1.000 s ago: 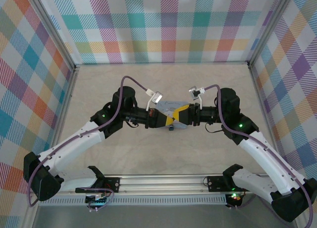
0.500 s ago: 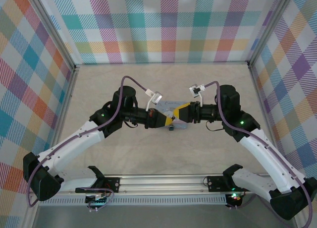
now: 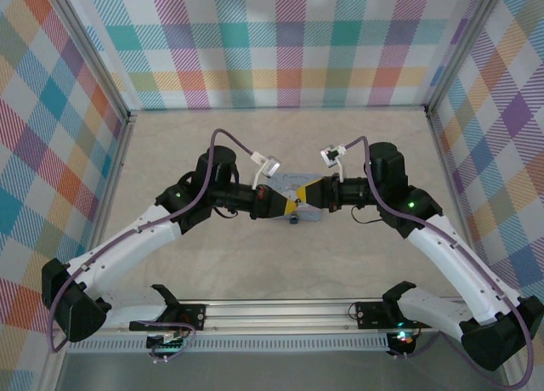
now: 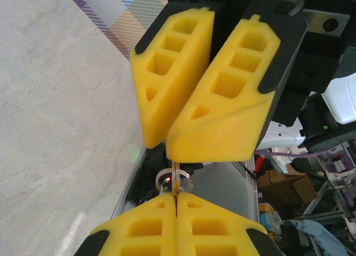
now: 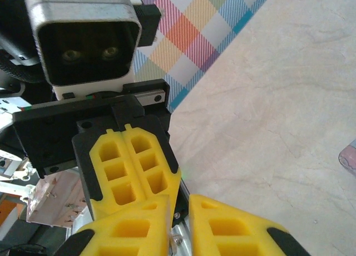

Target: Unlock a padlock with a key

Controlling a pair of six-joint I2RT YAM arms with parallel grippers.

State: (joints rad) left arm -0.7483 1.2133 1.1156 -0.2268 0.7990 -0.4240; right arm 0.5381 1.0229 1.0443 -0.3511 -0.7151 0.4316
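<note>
Blocky yellow pads of the left tool (image 4: 176, 203) press flat together on a thin metal key (image 4: 175, 181). The right tool (image 4: 167, 149) stands narrowly parted. The tiny dark padlock (image 3: 293, 218) sits at their 6 o'clock, above the marbled beige surface (image 3: 255, 144).

High rear overview facing down, opposed wrist close-ups

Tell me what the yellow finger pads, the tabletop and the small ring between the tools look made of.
Finger pads: matte yellow foam or soft plastic, judging by moulded square pockets and no shine. Tabletop: pale, faintly veined stone look with slight sheen; maybe laminate. Ring: thin, silvery, glinting, likely metal.
</note>
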